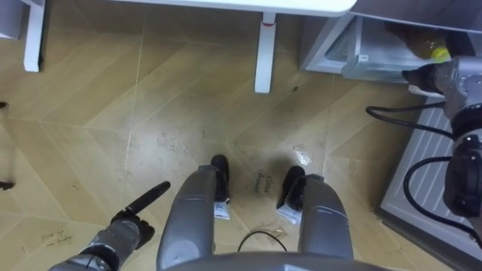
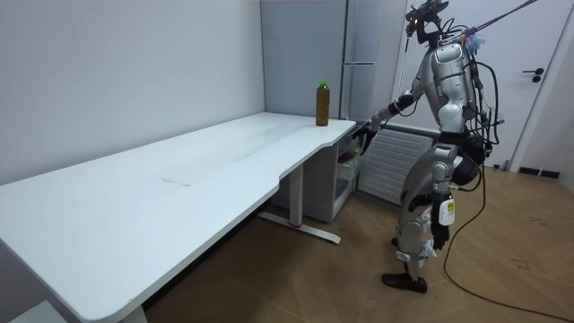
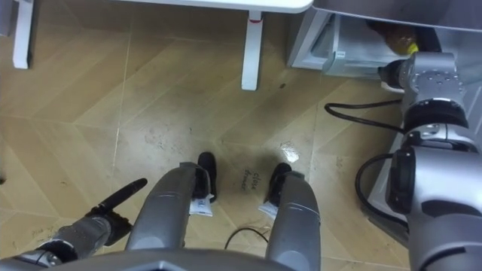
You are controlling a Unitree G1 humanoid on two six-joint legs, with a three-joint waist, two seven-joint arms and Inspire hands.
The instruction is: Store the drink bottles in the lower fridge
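Your right hand (image 1: 420,75) reaches into the open lower fridge (image 1: 325,47) beside a yellow-capped bottle (image 1: 414,44), grip open. Another bottle (image 2: 322,103) stands on the desk (image 2: 179,179) corner. Your left hand (image 1: 129,224) hangs low, fingers (image 1: 153,196) straight

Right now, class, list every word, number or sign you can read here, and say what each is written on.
Handwriting on the floor between the robot's feet: too small to read.
Fainter handwriting on the floor, lower left: too blurred to read.
Bottle on the table: any print too small to read.
Nothing can be quoted.
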